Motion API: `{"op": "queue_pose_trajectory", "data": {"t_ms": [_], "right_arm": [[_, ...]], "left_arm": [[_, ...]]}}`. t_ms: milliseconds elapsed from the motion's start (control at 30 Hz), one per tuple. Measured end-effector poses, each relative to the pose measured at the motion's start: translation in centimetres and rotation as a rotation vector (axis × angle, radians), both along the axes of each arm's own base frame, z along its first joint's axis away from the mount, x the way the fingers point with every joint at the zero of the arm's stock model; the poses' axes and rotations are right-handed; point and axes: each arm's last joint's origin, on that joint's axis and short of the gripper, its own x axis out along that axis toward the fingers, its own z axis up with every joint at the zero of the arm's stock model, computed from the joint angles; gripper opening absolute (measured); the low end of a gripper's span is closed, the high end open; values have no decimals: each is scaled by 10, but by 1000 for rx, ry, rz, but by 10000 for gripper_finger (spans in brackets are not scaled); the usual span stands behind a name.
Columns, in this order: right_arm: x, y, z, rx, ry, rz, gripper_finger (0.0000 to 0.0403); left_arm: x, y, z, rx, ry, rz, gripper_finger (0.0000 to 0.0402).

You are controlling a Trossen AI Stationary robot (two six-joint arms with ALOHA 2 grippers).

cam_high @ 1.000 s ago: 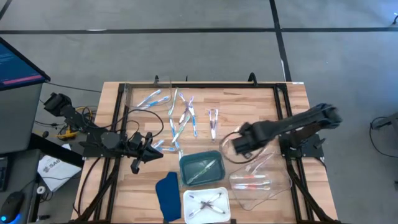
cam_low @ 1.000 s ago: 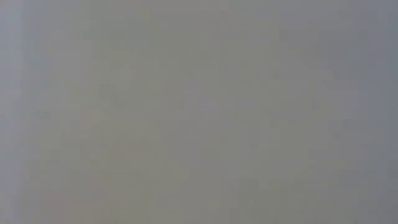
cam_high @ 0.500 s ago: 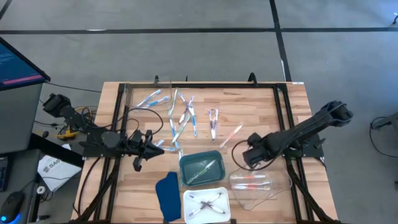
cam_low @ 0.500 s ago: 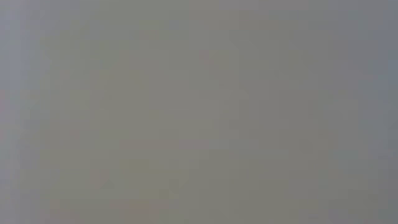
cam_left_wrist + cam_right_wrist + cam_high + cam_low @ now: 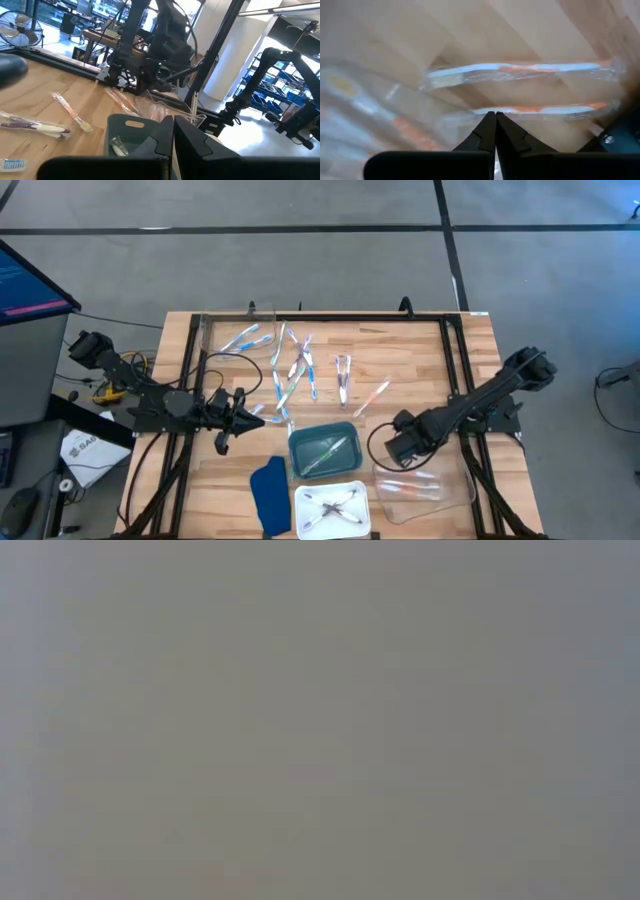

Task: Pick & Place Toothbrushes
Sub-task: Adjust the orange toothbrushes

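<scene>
The right gripper (image 5: 397, 450), its two dark fingers pressed together and holding nothing, hangs low over the clear plastic tray (image 5: 455, 492) at the right front of the wooden table (image 5: 420, 355). In the right wrist view the shut tips (image 5: 495, 120) sit right at a wrapped orange-and-white toothbrush (image 5: 545, 109), with a second (image 5: 520, 68) just beyond it; both lie with their long axes running crosswise to the fingers. The orange pair in the tray (image 5: 405, 480) is nearest this arm. The left gripper (image 5: 243, 416), likewise closed and empty, waits at the table's left side near the loose scatter of blue, green and purple-grey toothbrushes (image 5: 295, 368) at the centre back. A lone pink-orange toothbrush (image 5: 372, 397) lies at a slant between the two arms, nearer the right one.
</scene>
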Motion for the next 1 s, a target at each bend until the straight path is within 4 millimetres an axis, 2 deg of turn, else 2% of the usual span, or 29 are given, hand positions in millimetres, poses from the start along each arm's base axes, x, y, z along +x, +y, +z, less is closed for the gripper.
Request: {"op": "queue_pose_trajectory", "data": {"t_ms": [200,367,600,800,1000], "right_arm": [[2,13,13,82,-12,31,0],[0,17,15,92,-6,43,0],[-6,12,15,53,60,64,0],[-18,3,18,-24,196,200,0],[-16,2,18,-49,178,321,0]], "left_arm": [[0,0,0,-1,0,0,8],[0,0,0,-2,1,0,8],[0,0,0,-3,0,0,8],[0,0,0,-2,1,0,8],[0,0,0,-2,1,0,8]]}}
